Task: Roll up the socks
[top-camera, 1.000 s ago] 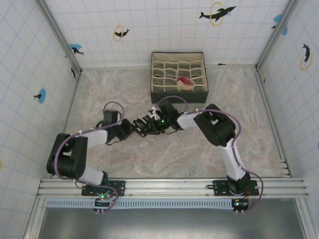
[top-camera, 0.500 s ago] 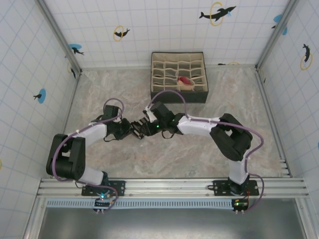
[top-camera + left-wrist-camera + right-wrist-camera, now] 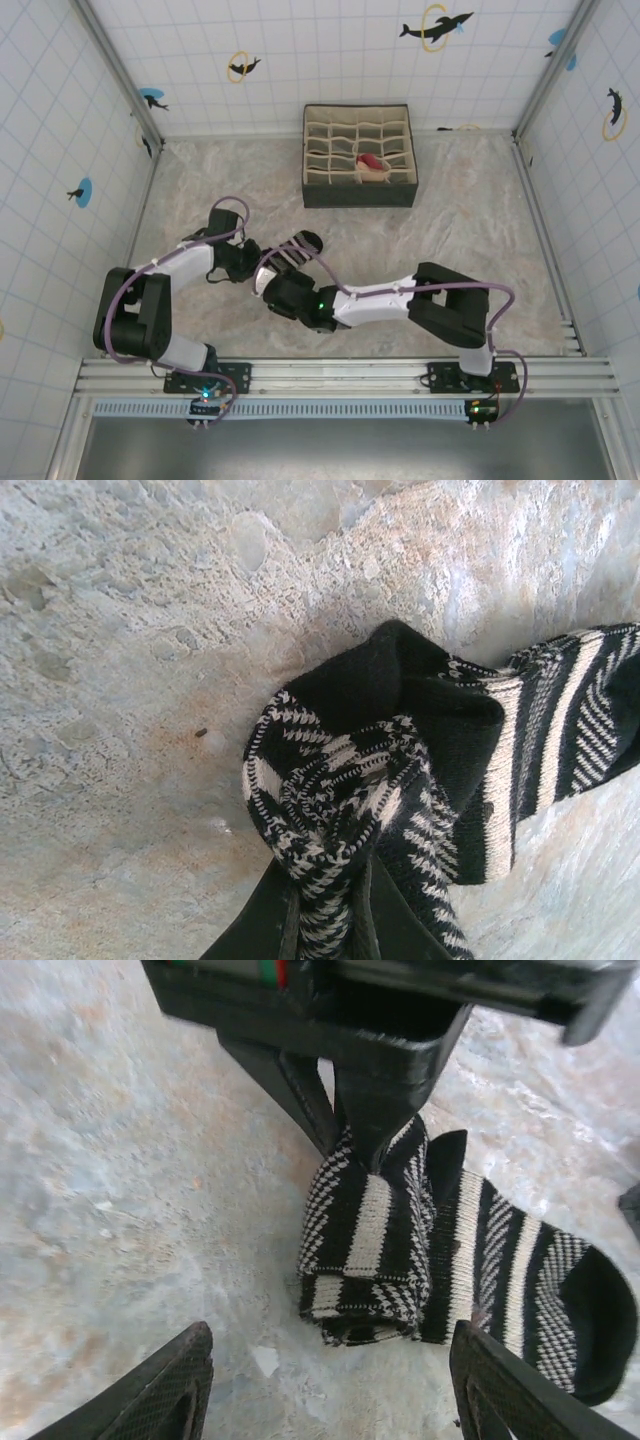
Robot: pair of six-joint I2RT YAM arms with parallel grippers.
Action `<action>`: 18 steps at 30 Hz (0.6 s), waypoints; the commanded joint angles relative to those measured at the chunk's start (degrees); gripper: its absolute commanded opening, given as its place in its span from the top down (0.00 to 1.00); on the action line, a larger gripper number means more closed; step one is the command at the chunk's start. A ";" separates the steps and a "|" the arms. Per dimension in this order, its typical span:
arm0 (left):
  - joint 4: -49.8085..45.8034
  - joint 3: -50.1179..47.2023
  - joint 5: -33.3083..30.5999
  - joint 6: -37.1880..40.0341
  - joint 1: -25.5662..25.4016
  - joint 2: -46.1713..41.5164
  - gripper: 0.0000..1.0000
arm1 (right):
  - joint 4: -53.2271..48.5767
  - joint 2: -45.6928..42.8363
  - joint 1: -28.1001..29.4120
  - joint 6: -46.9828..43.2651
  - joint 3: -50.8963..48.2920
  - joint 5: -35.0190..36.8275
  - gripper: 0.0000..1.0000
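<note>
The black sock with grey-white stripes lies partly rolled on the table, its black toe stretched out flat. My left gripper is shut on the rolled end, with fabric pinched between its dark fingers. In the top view the left gripper is at the table's middle left. My right gripper is open just short of the roll, touching nothing, its ribbed fingertips wide apart. The right gripper sits low, on the near side of the sock. The peach and red sock sits in the organizer.
A dark fabric organizer with beige compartments stands at the back centre. Tiled walls with dolphin stickers close in the marbled table on three sides. The right arm stretches low across the near table, and bare room lies right of it.
My right gripper has opened, let go of the black sock and swung back toward the near edge. The left gripper keeps its pinch on the rolled end and has barely moved.
</note>
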 commanded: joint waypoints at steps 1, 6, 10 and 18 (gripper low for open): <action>-4.46 0.39 0.18 2.02 0.37 1.07 1.00 | 5.02 4.55 1.63 -9.97 1.56 11.58 0.35; -4.72 0.29 0.49 2.39 0.51 1.08 1.00 | 6.24 9.98 2.61 -15.40 4.93 14.65 0.35; -4.87 0.12 0.71 2.63 0.51 0.97 1.00 | 8.31 11.78 2.53 -16.72 5.53 15.29 0.36; -4.85 -0.11 1.28 2.77 0.51 0.89 1.00 | 4.78 15.79 0.33 -14.12 9.67 15.09 0.41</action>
